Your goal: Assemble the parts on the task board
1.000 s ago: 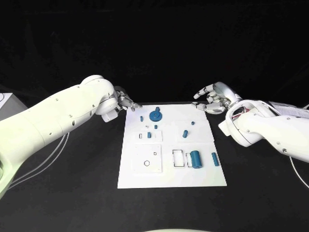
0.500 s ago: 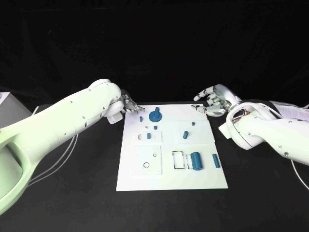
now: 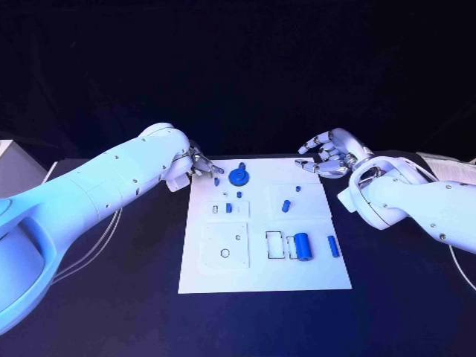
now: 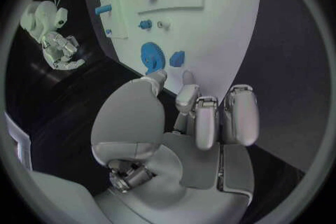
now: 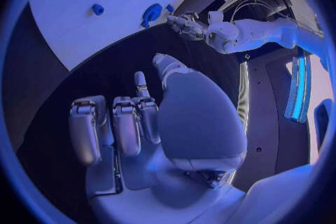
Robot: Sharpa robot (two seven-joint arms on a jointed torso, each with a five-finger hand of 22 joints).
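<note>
1. Black table [image 3: 109, 297] carried the white task board [image 3: 262, 271] in its middle, long edges running away from the robot.
2. Near the board's far edge, toward the far left corner, stood a round blue part [image 3: 239, 178], with a small blue piece [image 3: 218, 181] just beside it on the left-edge side.
3. Further in from the far edge, a slim blue part [image 3: 285, 205] lay tilted on the right half of the board, and a small blue part [image 3: 228, 208] sat on the left half.
4. Toward the near right corner lay a thick blue cylinder [image 3: 301, 245], with a thinner blue bar [image 3: 332, 246] beside it, closer to the right edge; the two were apart.
5. The left hand [image 3: 198, 163] hung at the board's far left corner, its fingers [image 4: 197, 117] curled in loosely and holding nothing; their tips were near the round blue part and the small piece, and whether they touched the board could not be told.
6. The right hand [image 3: 327, 155] hovered just off the board's far right corner, its fingers [image 5: 126, 126] bent inward and apart, with nothing in them.
7. At the table's left edge stood a pale box [image 3: 0, 167], well apart from the board.
</note>
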